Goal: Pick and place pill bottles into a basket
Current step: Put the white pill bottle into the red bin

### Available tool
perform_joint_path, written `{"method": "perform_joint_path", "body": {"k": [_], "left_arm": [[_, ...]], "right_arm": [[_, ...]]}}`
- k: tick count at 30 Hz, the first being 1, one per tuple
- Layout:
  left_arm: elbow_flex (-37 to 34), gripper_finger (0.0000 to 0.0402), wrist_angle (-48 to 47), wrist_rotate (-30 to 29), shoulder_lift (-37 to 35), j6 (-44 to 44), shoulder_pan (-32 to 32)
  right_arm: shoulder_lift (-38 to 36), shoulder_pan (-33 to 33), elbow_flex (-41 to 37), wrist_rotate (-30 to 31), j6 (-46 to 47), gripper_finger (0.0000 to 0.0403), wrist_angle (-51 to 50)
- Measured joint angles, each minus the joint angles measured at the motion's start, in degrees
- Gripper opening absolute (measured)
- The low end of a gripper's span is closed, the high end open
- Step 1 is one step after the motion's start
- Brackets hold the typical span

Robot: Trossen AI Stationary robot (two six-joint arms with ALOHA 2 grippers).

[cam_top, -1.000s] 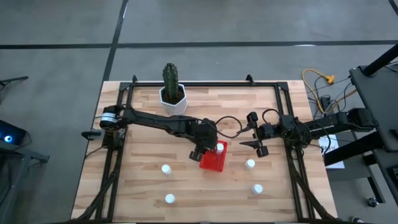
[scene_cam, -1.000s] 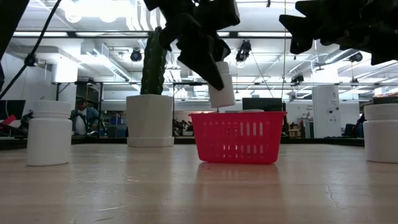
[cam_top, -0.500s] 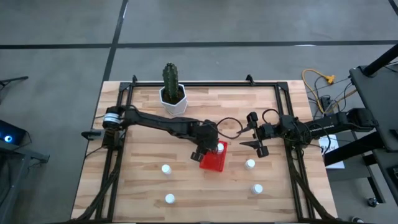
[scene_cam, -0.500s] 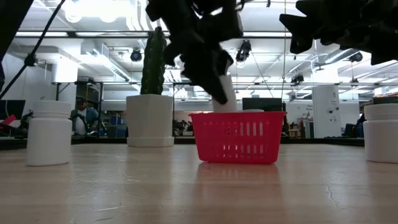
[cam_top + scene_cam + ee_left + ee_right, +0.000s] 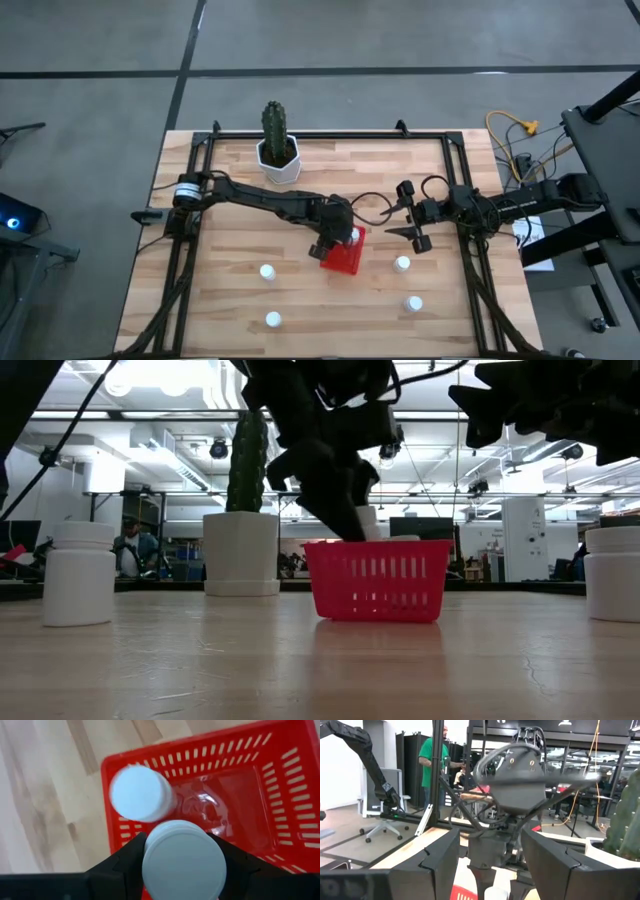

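Observation:
My left gripper (image 5: pixel 337 238) is over the red basket (image 5: pixel 345 258) at the table's middle, shut on a white pill bottle (image 5: pixel 182 865). The bottle's lower part is down inside the basket (image 5: pixel 380 580). Another bottle (image 5: pixel 141 794) stands in the basket's corner beside it. Several bottles stand on the table: two at the near left (image 5: pixel 267 271) (image 5: pixel 273 319), two at the near right (image 5: pixel 402 264) (image 5: pixel 413 303). My right gripper (image 5: pixel 415 232) hangs open and empty to the right of the basket, above the table. My left gripper pinches the bottle between its two fingers (image 5: pixel 127 865), on opposite sides of the body just under the cap (image 5: pixel 182 865). The fingers come from above, slanting down. The bottle's top (image 5: pixel 366 518) shows above the basket rim; the basket wall hides its base.
A white pot with a green cactus (image 5: pixel 277 150) stands at the far left of the table. A black frame (image 5: pixel 330 136) runs around the table's edges. Bare wood lies between the basket and the loose bottles.
My left gripper has gone down toward the basket with the bottle. The bottle hung clear above the rim a second ago; now its lower part is inside the basket.

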Motion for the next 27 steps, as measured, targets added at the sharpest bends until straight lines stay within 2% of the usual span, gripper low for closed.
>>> {"method": "perform_joint_path", "body": {"k": [14, 19, 27], "left_arm": [[0.1, 0.0162, 0.0, -1.8, 0.1, 0.0, 0.0], [0.1, 0.0180, -0.3, -1.9, 0.1, 0.0, 0.0], [0.1, 0.0168, -0.2, -3.6, 0.1, -0.1, -0.1]], "right_arm": [[0.0, 0.0, 0.0, 0.0, -0.2, 0.0203, 0.0], [0.0, 0.0, 0.0, 0.0, -0.1, 0.0203, 0.0], [0.0, 0.0, 0.0, 0.0, 0.0, 0.0203, 0.0]]}}
